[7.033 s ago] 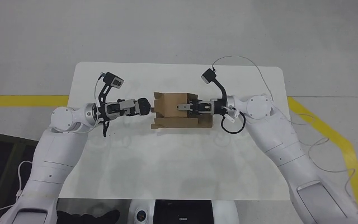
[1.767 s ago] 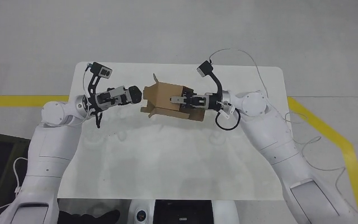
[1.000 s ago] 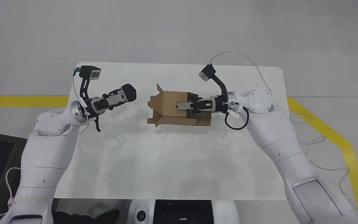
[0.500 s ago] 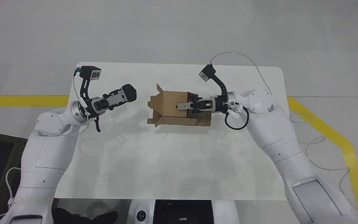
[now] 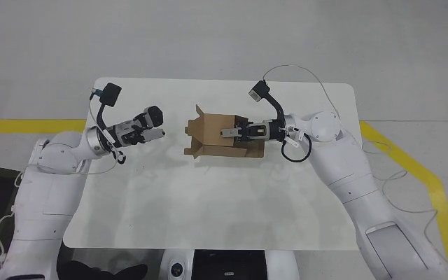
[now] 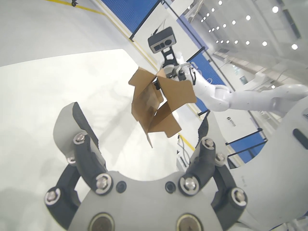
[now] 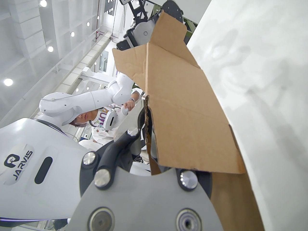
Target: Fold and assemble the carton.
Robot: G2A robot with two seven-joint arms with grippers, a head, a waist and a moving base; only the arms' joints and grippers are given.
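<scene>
- Your right gripper [image 5: 228, 131] is clamped on one wall of the carton [image 5: 213, 133] and holds it over the middle of the desk [image 5: 210, 210]. In the left wrist view the carton looks lifted off the surface, but I can't be sure.
- Your left gripper [image 5: 157, 122] has its jaws spread wide and holds nothing. It sits well apart from the carton, on the open-end side, aimed at that end.
- The carton is a half-erected tube. The end flaps [image 5: 199, 113] splay outward toward the left gripper and are not folded in yet.
- My read of the step in hand: bring the left gripper in and fold those end flaps shut.
- To do it well:
  - Hold the right grip firm so the tube stays square.
  - Come in square to the open end, not at a slant.
  - Push each flap close to its crease, not at the tip, so it hinges instead of buckling.
  - Fold opposite flaps as a pair, the inner pair first.
- Risk: the carton is pinched on a single thin wall. A hard shove could twist it or slide it out of the right gripper, so press gently against that grip.
- Contents: seen through the open end in the left wrist view, the carton looks empty, with bare cardboard walls.
</scene>
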